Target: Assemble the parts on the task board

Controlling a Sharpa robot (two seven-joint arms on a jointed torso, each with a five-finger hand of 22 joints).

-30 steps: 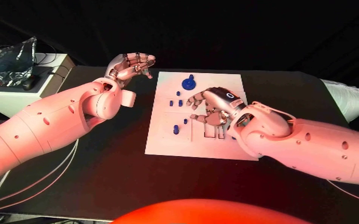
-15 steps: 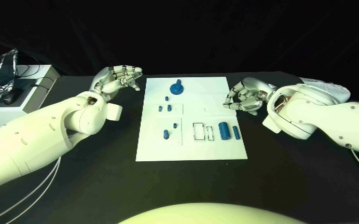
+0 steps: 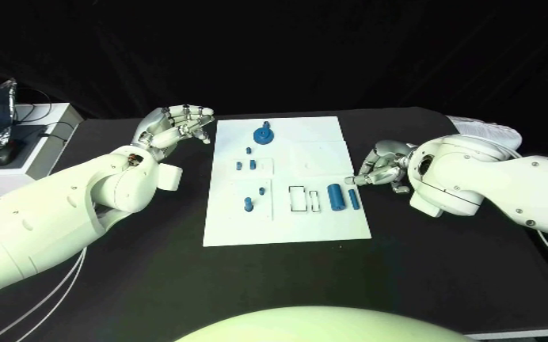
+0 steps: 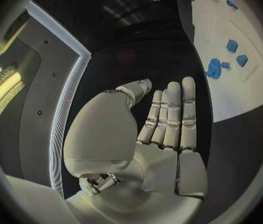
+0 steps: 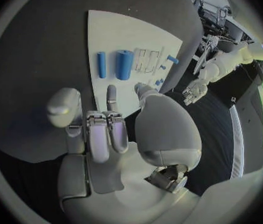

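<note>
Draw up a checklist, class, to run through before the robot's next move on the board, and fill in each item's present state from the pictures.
1. Right hand empty, off the board's right edge: ok.
2. Left hand empty, fingers apart, off the board's left edge: ok.
3. Board free of both hands: ok.
4. Thick cylinder and thin cylinder lie loose, side by side, near the right hand: ok.
5. Two outlined slots beside the thick cylinder unfilled: ok.
6. Gear and small pegs properly seated: cannot tell.
</note>
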